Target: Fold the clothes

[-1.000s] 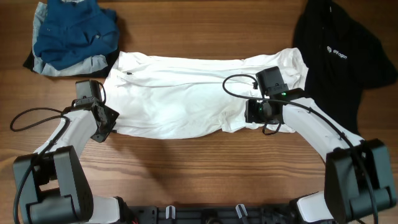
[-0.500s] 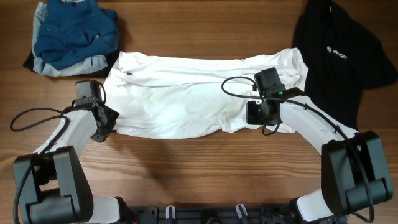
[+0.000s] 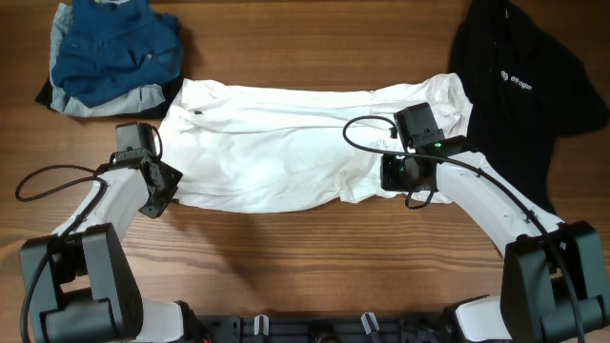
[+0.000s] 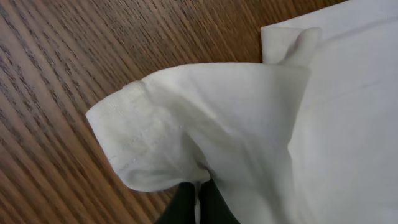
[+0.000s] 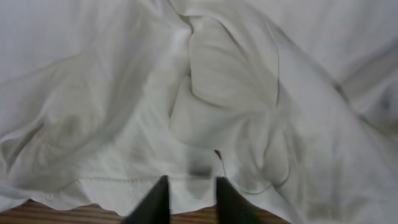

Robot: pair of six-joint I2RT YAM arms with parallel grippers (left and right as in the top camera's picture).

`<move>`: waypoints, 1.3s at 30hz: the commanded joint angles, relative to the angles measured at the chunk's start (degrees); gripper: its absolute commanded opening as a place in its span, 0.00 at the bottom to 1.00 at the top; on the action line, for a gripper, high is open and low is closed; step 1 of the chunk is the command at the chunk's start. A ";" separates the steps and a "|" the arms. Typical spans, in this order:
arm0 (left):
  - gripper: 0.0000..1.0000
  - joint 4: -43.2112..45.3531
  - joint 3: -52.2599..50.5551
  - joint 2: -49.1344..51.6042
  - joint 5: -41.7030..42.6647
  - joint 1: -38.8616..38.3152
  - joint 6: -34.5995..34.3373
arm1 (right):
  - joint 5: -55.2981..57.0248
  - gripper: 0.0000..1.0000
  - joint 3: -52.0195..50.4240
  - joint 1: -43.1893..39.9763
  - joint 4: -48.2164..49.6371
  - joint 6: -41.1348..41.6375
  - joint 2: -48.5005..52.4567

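Observation:
A white shirt (image 3: 276,143) lies spread across the middle of the wooden table, partly folded along its length. My left gripper (image 3: 160,193) is at the shirt's left end, shut on the edge of the white sleeve (image 4: 205,124); a thin strip of cloth shows between its fingertips (image 4: 198,202). My right gripper (image 3: 396,175) is over the shirt's lower right edge. Its fingers (image 5: 189,196) are open and stand apart on either side of the rumpled hem (image 5: 124,186), just above the wood.
A pile of blue clothes (image 3: 114,52) on a dark piece lies at the far left corner. A black shirt with a small white logo (image 3: 524,86) lies at the far right. Bare wood (image 3: 305,257) runs along the front edge.
My right gripper has shifted slightly over the shirt's right hem. The left arm and the shirt have not visibly moved.

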 commanded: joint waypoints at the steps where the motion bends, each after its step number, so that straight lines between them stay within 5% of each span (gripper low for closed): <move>1: 0.04 0.42 -2.36 3.65 -0.96 0.48 -0.31 | 2.21 0.37 -0.46 0.22 0.13 0.07 -1.31; 39: 0.04 1.07 -2.36 3.67 -0.94 0.48 -0.31 | -0.55 0.31 -2.97 0.24 3.39 0.28 1.60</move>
